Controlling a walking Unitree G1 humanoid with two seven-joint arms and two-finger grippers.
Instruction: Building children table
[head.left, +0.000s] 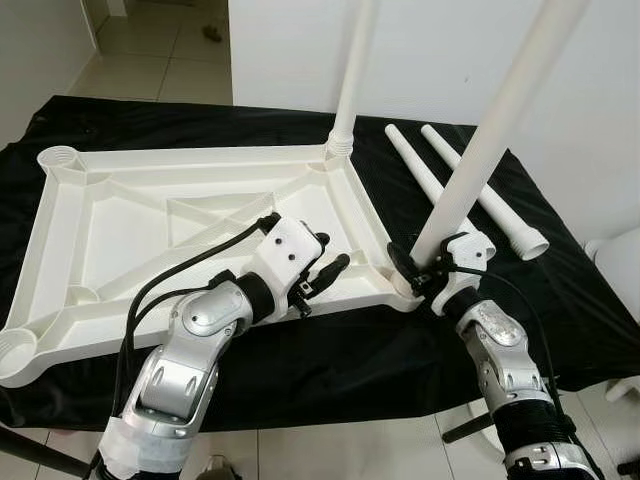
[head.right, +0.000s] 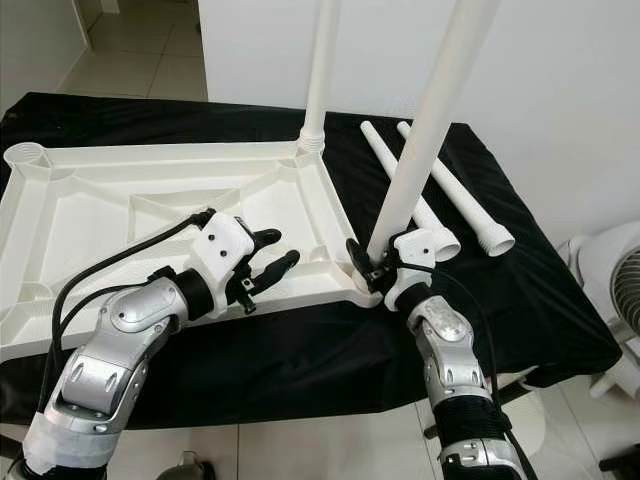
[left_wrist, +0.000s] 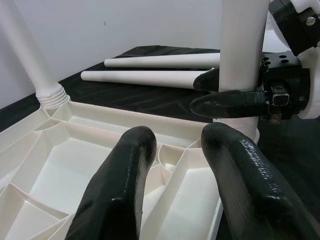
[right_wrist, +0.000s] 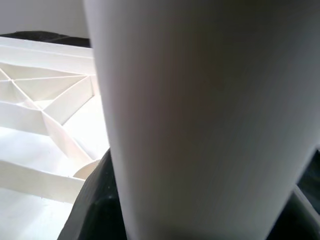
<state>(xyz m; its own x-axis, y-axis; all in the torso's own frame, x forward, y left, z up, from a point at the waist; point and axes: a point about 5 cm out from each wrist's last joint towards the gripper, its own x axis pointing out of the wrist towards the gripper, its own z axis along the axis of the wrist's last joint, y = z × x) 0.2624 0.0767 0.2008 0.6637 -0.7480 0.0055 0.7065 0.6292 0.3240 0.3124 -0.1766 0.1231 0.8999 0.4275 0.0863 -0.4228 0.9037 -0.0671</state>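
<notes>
A white plastic table top (head.left: 120, 215) lies upside down on a black cloth. One white leg (head.left: 352, 80) stands upright in its far right corner socket. A second white leg (head.left: 490, 140) leans in the near right corner socket, and my right gripper (head.left: 412, 268) is shut on its lower end. My left gripper (head.left: 322, 268) hovers open over the near right part of the table top, a little left of that leg. In the left wrist view its two black fingers (left_wrist: 120, 190) point at the held leg (left_wrist: 242, 55).
Two loose white legs (head.left: 470, 185) lie on the cloth at the right. The cloth-covered table (head.left: 330, 350) ends close to my body. A white wall stands behind it, and a white fan (head.right: 610, 280) sits at the far right.
</notes>
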